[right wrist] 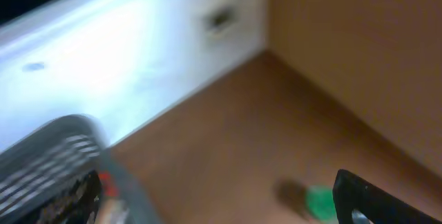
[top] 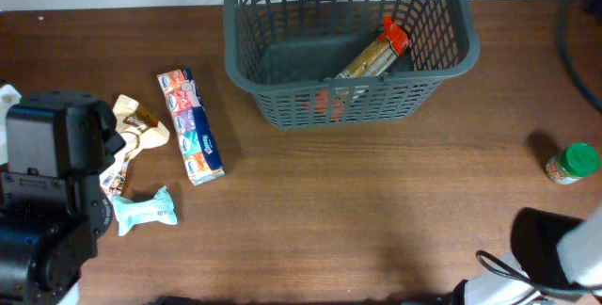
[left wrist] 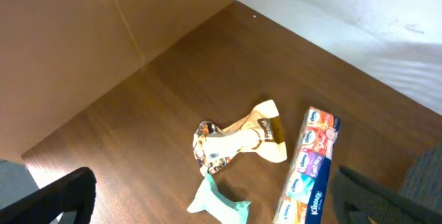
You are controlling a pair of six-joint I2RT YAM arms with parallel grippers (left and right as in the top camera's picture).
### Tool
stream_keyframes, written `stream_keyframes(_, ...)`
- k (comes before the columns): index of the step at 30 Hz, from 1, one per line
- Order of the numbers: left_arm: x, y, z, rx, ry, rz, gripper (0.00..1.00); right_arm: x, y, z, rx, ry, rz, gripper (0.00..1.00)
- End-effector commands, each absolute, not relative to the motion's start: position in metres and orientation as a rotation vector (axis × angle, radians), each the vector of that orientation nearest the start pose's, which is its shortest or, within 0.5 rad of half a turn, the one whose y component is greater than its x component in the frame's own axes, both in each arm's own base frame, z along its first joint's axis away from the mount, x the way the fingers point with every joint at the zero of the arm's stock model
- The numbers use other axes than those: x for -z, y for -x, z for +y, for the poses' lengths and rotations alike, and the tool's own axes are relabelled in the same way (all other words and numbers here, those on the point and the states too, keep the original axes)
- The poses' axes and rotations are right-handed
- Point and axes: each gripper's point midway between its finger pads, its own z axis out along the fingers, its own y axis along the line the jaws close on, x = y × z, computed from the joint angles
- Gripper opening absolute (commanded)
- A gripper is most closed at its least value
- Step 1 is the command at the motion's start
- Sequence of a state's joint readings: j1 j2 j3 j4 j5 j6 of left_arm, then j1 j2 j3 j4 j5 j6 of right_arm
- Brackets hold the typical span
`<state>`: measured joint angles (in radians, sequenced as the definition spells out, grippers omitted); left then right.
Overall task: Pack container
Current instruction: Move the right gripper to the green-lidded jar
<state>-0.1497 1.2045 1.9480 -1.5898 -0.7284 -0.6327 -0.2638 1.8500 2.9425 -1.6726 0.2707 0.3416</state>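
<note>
The container [top: 282, 107], a dark grey lattice basket, stands at the back centre of the table. Inside it lie a pasta pack with a red end [top: 378, 53] and an orange item [top: 327, 102] against the front wall. At the left, a tissue multipack [top: 191, 126], a tan snack bag [top: 134, 128] and a teal packet [top: 147, 211] lie on the table. My left gripper [left wrist: 210, 189] hangs open above the teal packet [left wrist: 217, 203], holding nothing. My right gripper [right wrist: 221, 196] is open and empty, out of the overhead view, past its right edge.
The green-lidded jar [top: 572, 164] stands alone near the right edge. The left arm [top: 47, 201] covers the near left corner and the right arm [top: 555, 258] the near right corner. The right wrist view is blurred. A white wall runs behind the table.
</note>
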Motion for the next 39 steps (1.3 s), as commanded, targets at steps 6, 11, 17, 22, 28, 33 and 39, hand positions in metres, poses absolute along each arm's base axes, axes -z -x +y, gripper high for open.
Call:
stream_keyframes(6,-0.418,-0.214,0.083,-0.444,0.832,2.039,1.00,-0.423,-0.306,-0.215,0.299,-1.116,2.084,0.99)
stream_keyframes(11,-0.418,-0.214,0.083,-0.444,0.832,2.040,1.00,-0.354,-0.288,-0.249,0.314,-1.376,2.223,0.99)
stream_keyframes(17,-0.418,-0.214,0.083,-0.444,0.832,2.040,1.00,-0.259,-0.266,-0.256,0.267,-1.578,2.468,0.99)
stream_keyframes(22,-0.418,-0.214,0.083,-0.444,0.832,2.040,1.00,-0.205,-0.270,-0.263,0.261,-1.603,2.538,0.99)
stream_keyframes(28,-0.418,-0.214,0.083,-0.444,0.832,2.040,1.00,-0.160,-0.279,-0.268,0.237,-1.616,2.594,0.99)
stream_keyframes(33,-0.418,-0.214,0.083,-0.444,0.832,2.039,1.00,-0.142,-0.290,-0.273,0.189,-1.624,2.600,0.99)
stream_keyframes(39,-0.418,-0.214,0.083,-0.444,0.832,2.040,1.00,-0.126,-0.293,-0.280,0.162,-1.651,2.603,0.99)
